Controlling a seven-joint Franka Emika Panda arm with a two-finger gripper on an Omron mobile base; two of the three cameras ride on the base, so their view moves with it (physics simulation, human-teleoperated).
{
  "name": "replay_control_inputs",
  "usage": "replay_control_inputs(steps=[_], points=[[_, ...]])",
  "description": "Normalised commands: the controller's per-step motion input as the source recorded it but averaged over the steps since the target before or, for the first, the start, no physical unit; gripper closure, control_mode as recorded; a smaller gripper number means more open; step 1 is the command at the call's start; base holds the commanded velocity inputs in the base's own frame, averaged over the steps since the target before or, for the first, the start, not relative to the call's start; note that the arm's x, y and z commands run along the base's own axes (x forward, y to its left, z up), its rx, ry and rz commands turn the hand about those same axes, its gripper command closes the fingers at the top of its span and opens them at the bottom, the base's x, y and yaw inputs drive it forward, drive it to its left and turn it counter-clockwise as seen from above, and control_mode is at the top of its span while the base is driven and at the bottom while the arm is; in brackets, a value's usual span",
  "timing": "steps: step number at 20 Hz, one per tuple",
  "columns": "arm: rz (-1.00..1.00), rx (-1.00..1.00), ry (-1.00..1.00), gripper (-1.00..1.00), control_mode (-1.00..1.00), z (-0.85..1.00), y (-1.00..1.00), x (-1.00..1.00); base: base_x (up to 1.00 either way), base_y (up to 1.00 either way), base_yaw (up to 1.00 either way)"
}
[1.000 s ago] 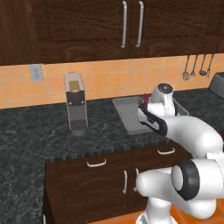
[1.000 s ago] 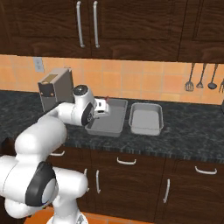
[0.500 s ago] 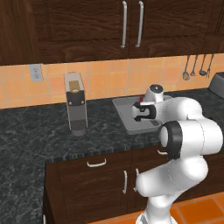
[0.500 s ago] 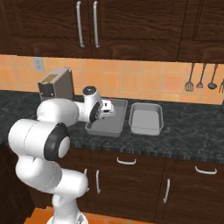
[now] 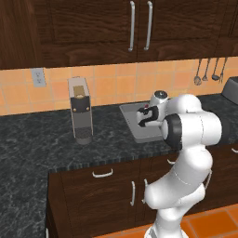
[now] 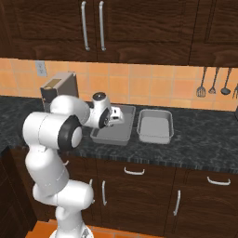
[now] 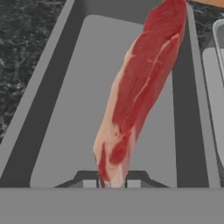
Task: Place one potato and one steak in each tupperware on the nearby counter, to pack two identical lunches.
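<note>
Pincer [image 7: 111,183] clamps one end of the steak [image 7: 140,87] — the red slab hangs over the darker tupperware [image 7: 52,100], which sits on the counter [image 6: 204,144]. Just beside it lies the second tupperware [image 6: 155,126] — apart, near a silver toaster [image 5: 80,109].

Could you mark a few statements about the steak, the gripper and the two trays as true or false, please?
1. The gripper is shut on the steak. True.
2. The steak hangs over the darker tupperware. True.
3. The steak lies flat on the counter. False: it is held at one end above the tray.
4. The lighter tupperware holds a potato. False: its floor looks bare in the right base view.
5. The two trays sit side by side on the counter. True.
</note>
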Motion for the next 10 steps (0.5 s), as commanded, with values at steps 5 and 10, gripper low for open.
replay_control_inputs(steps=[5, 10], points=[[0.0, 0.0, 0.0, -1.0, -1.0, -0.4, -0.02, 0.25, 0.0, 0.0, 0.0], [0.0, 0.01, 0.0, -1.0, -1.0, -0.19, -0.04, 0.2, 0.0, 0.0, 0.0]])
